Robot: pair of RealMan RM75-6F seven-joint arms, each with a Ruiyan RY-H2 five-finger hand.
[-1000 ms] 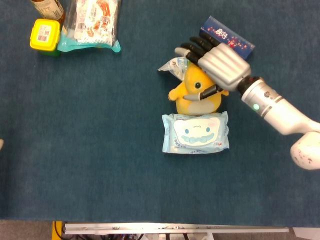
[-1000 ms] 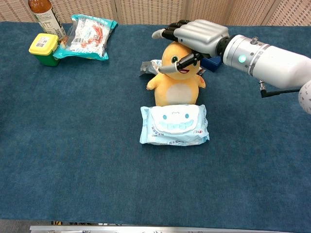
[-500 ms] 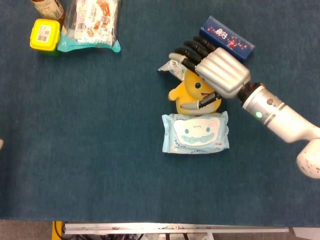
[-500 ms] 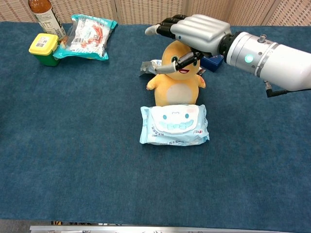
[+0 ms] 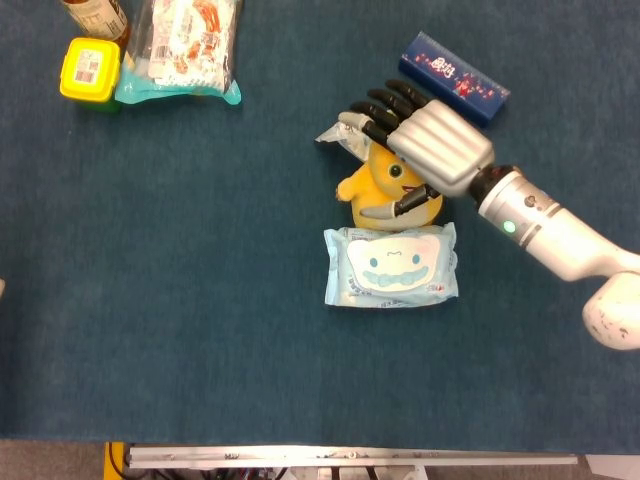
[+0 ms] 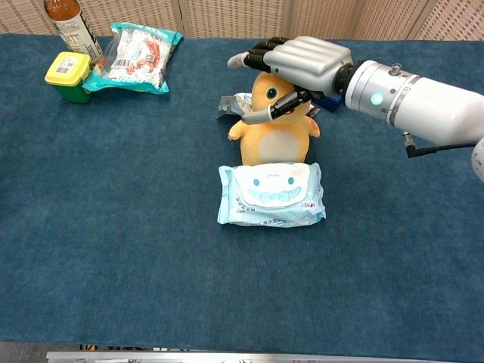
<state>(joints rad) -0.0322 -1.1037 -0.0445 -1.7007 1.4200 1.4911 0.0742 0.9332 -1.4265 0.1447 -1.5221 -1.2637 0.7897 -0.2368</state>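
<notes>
lowered again onto the plush duck, right hand with fingers spread over its head, thumb at the face, nothing gripped yet.

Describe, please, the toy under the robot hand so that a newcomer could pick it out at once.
On the blue table, look to the right robot hand; directly beneath it stands a plush toy. It sits just behind the pale blue wipes pack, and it is the only orange, soft, duck-like figure among flat packets and boxes.
</notes>
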